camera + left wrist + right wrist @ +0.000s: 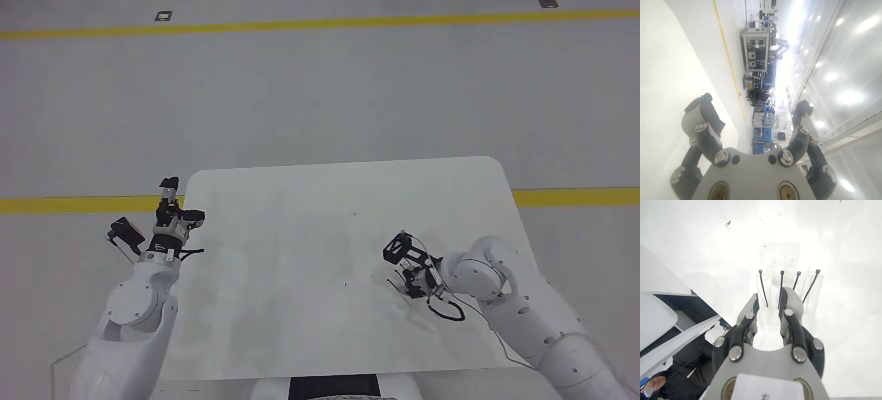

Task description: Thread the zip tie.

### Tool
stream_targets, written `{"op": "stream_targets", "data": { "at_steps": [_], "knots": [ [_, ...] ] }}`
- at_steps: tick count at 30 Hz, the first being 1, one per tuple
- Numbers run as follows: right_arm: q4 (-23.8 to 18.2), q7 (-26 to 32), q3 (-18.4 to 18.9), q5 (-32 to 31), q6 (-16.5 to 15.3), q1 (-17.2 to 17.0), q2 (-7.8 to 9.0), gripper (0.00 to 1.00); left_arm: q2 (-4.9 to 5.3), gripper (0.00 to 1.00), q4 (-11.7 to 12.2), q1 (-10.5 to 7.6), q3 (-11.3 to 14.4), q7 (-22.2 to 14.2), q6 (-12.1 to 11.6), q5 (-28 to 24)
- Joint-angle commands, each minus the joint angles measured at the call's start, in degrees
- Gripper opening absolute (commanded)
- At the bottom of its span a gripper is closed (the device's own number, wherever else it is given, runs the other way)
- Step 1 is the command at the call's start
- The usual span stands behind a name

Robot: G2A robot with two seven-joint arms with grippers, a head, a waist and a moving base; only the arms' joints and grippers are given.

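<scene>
Several black zip ties (780, 289) stand upright, heads up, in a clear holder (815, 291) on the white table. My right gripper (770, 300) is open just short of them, and two ties show in the gap between its ribbed fingers (785, 298); whether either touches a pad I cannot tell. Seen from above, the right gripper (402, 255) is over the table's right half. My left gripper (753, 111) is wide open and holds nothing, at the table's left edge (178, 203) and pointing away from the table.
The white table (330, 200) has rounded corners, and a few small dark specks (728, 223) lie on it. A black cable loop (450, 310) hangs by the right wrist. Grey floor with yellow lines (320, 22) surrounds the table.
</scene>
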Motion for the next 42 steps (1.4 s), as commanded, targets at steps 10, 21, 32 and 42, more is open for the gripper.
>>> {"op": "stream_targets", "data": {
  "at_steps": [10,21,32,42],
  "knots": [
    [0.26,-2.16,-0.93,-2.46,1.80,0.34,-0.02,0.19,0.00,1.00,0.00,0.00,0.00,0.00,0.00,0.00],
    [1.24,-3.22,-2.21,-3.46,2.50,0.98,-0.20,0.14,0.00,1.00,0.00,0.00,0.00,0.00,0.00,0.00],
    [2.01,-4.25,-2.89,-3.89,3.10,1.48,-0.34,0.14,0.00,1.00,0.00,0.00,0.00,0.00,0.00,0.00],
    [2.33,-4.66,-3.47,-4.24,3.66,2.13,-0.50,0.07,0.00,1.00,0.00,0.00,0.00,0.00,0.00,0.00]
  ]
}}
